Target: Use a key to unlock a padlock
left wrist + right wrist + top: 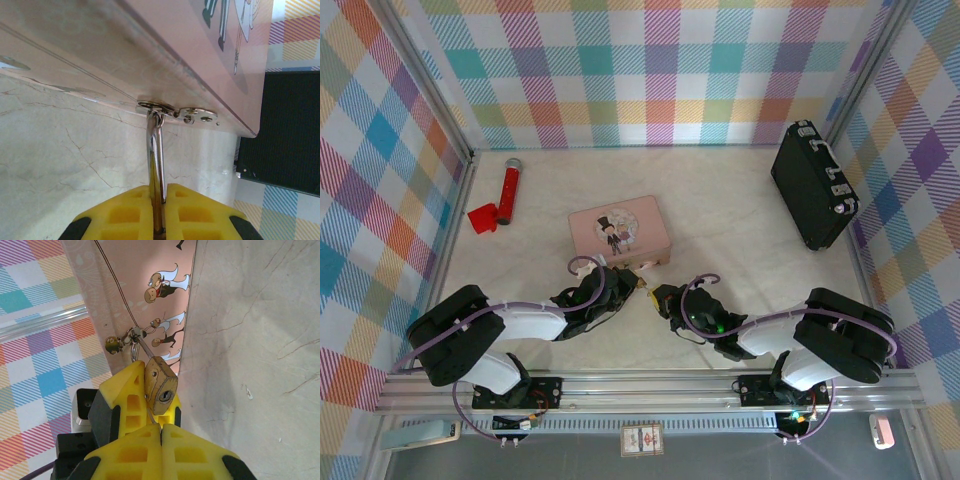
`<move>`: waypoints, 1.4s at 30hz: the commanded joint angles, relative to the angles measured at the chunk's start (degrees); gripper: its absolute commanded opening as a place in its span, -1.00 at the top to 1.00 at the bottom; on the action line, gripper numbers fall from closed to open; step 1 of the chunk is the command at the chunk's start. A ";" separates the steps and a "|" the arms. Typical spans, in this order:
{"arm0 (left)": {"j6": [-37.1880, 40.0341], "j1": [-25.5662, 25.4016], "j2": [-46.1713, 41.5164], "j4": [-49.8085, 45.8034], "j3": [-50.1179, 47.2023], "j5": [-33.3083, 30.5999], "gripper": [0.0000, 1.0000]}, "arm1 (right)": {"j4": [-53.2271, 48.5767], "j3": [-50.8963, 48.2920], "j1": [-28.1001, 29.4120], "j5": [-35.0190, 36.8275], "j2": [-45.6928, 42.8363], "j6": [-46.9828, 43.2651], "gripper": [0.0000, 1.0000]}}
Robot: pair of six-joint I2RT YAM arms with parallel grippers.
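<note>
padlock clamped in left gripper, right gripper adjacent

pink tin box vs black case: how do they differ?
Colour: the pink tin box is pale pink with a cartoon couple on its lid; the black case is plain black with silver latches.
Place: the tin box lies flat in the middle; the case sits at the far right.
Fastening: the padlock hangs from the tin box's hasp; no padlock is visible on the case.
Both are rectangular and closed.
</note>
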 commanded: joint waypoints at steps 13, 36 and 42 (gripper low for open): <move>-0.98 -0.95 -0.51 5.31 2.03 -0.66 1.00 | -2.95 -0.36 0.38 0.66 -0.81 -0.33 1.00; -0.89 -1.22 -0.56 8.29 1.61 -0.24 1.00 | 1.84 -0.69 0.36 2.08 1.88 1.04 1.00; -0.96 -1.22 0.26 9.83 1.55 0.11 1.00 | 3.94 -0.71 0.36 1.80 3.64 2.02 1.00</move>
